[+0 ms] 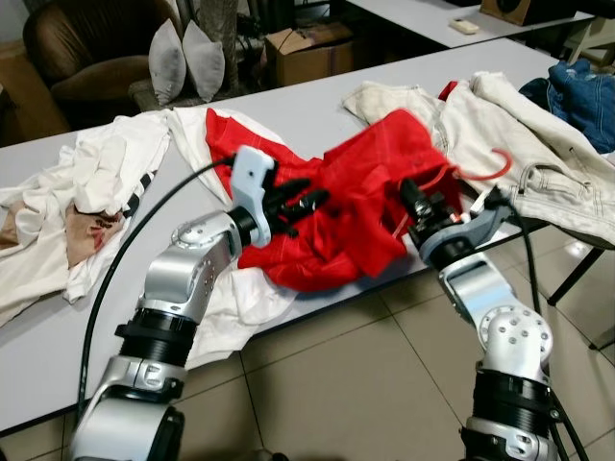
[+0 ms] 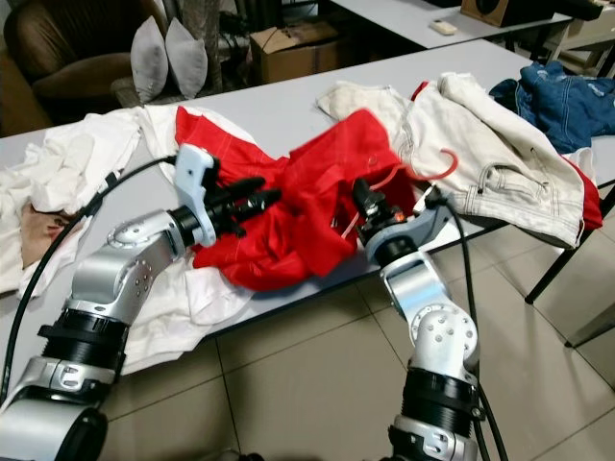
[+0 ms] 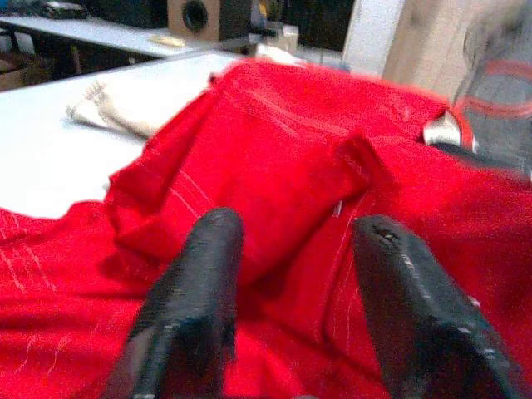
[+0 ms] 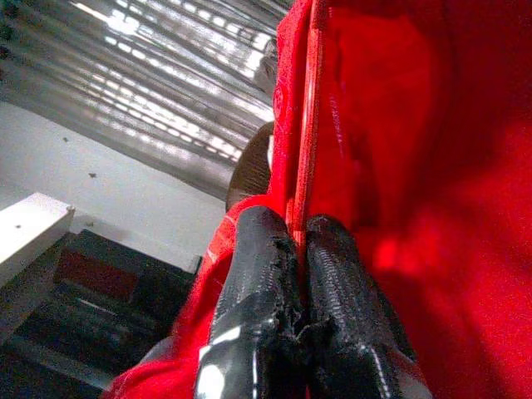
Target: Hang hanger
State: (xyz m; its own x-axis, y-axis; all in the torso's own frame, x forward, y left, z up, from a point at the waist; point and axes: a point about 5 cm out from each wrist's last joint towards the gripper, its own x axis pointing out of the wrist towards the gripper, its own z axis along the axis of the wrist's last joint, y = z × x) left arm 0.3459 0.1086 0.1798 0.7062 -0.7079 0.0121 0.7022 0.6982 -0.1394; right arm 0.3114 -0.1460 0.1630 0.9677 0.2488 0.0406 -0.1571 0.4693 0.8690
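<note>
A red garment (image 1: 356,192) lies crumpled on the white table (image 1: 317,106), partly lifted at its right side. A thin red hanger is inside it; its hook (image 1: 498,165) pokes out over the cream jacket. My right gripper (image 1: 415,197) is at the garment's right edge, shut on the hanger's thin red bar (image 4: 313,125) with cloth beside it. My left gripper (image 1: 306,200) is open at the garment's left side, its two black fingers (image 3: 208,274) resting on the red cloth with a fold between them. Most of the hanger is hidden by the cloth.
A cream jacket (image 1: 538,144) spreads to the right, with blue denim (image 1: 581,91) beyond it. White clothes (image 1: 96,182) cover the table's left part. The table's front edge runs just below both grippers, above a tiled floor (image 1: 356,375). A brown armchair (image 1: 86,48) and cardboard box (image 1: 307,48) stand behind.
</note>
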